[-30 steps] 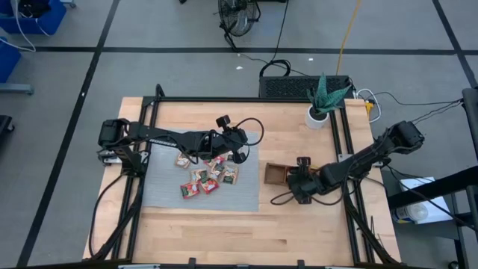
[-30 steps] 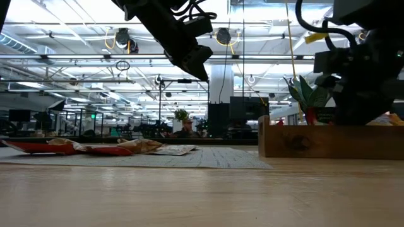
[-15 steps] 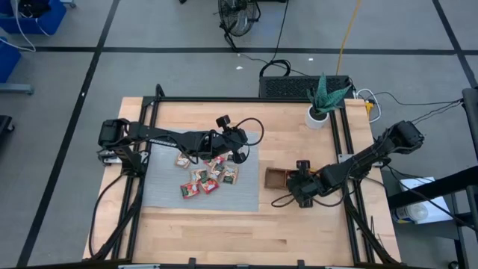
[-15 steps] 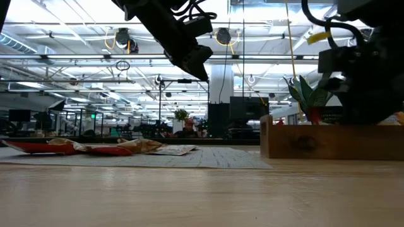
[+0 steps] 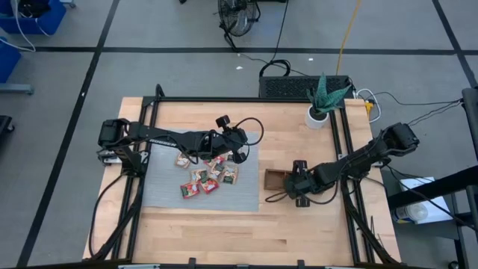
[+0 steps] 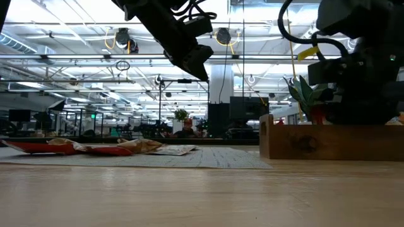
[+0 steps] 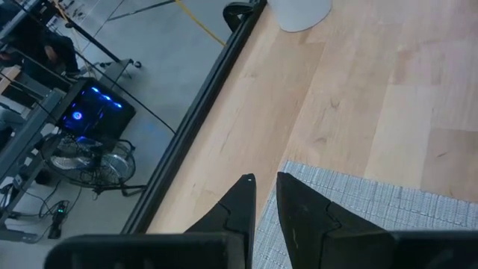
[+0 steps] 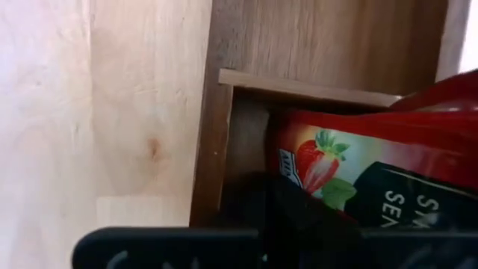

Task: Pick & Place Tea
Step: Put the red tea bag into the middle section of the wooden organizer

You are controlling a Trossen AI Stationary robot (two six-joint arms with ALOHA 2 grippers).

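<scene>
1. The right gripper hangs over the wooden tray at the table's right, fingers clamped on a red tea sachet, apparently to drop it into a compartment.
2. The left gripper hovers above the grey mat's far right corner, fingers nearly together and holding nothing, seemingly waiting its turn.
3. The remaining sachets lie heaped mid-mat.
4. The right arm hides most of the tray; its other compartments cannot be made out.
</scene>
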